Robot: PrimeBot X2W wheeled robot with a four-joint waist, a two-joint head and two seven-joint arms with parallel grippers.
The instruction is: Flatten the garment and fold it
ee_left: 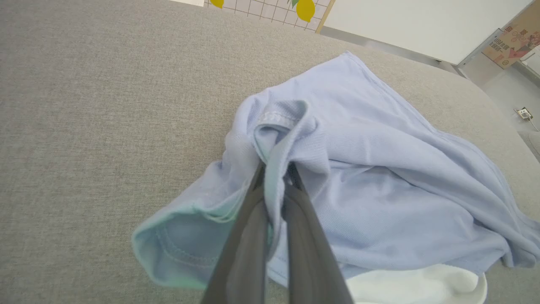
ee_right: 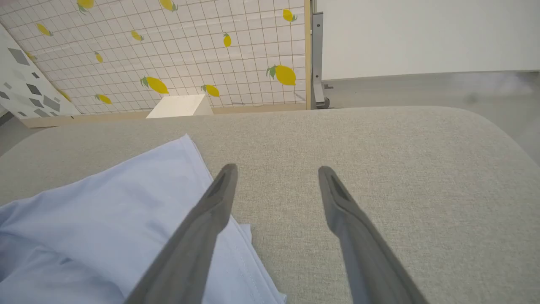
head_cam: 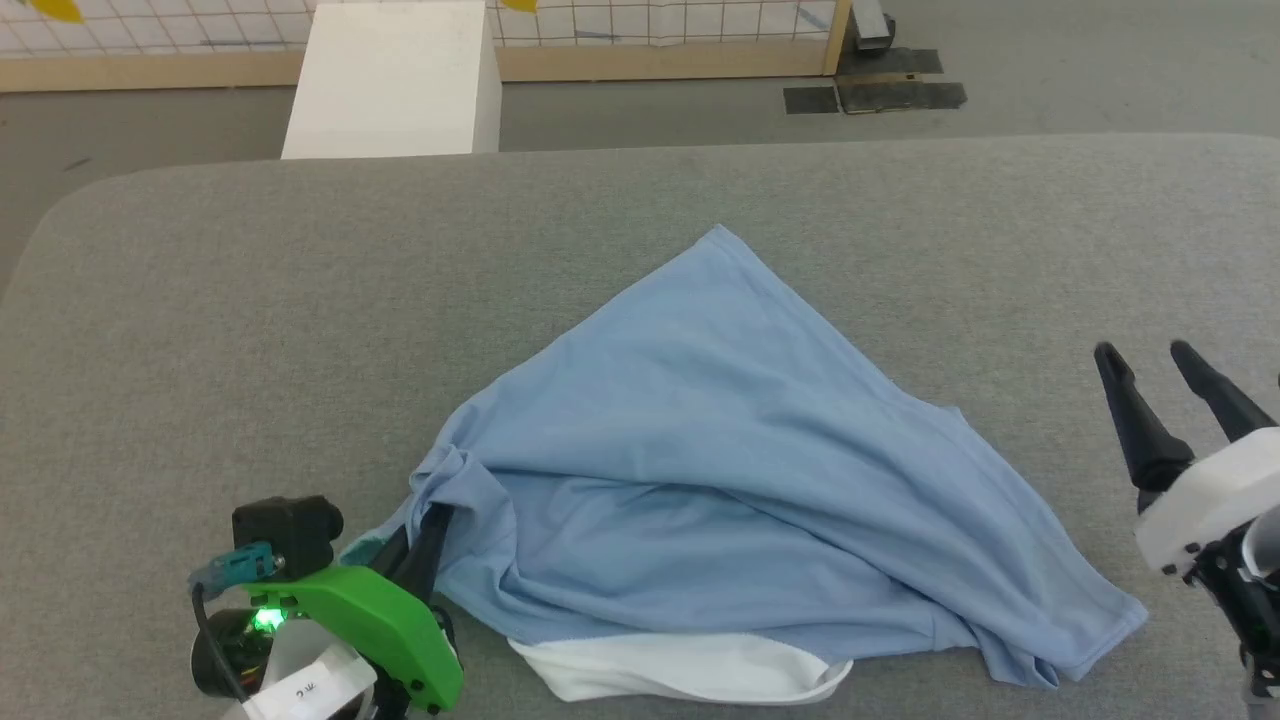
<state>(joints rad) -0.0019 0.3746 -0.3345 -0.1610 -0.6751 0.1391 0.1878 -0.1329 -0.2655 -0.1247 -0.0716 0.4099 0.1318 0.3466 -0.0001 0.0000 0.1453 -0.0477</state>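
The garment point(head_cam: 720, 460), a light blue shirt, lies crumpled in a rough triangle on the grey table point(head_cam: 300, 300), with a white part point(head_cam: 680, 675) showing at its near edge. My left gripper point(head_cam: 440, 515) is shut on a bunched fold at the garment's left end; in the left wrist view the garment point(ee_left: 379, 169) wraps around the closed fingers point(ee_left: 249, 219). My right gripper point(head_cam: 1145, 352) stands open at the right, above the table and apart from the cloth. In the right wrist view the garment point(ee_right: 105, 211) lies at the left, passing behind the left finger into the gap between the spread fingers point(ee_right: 337, 202).
A white box point(head_cam: 395, 80) stands on the floor beyond the table's far edge, before a gridded wall panel point(head_cam: 650, 20) with yellow lemon prints. Dark mats point(head_cam: 880, 85) lie on the floor at the far right. The table's far corners are rounded.
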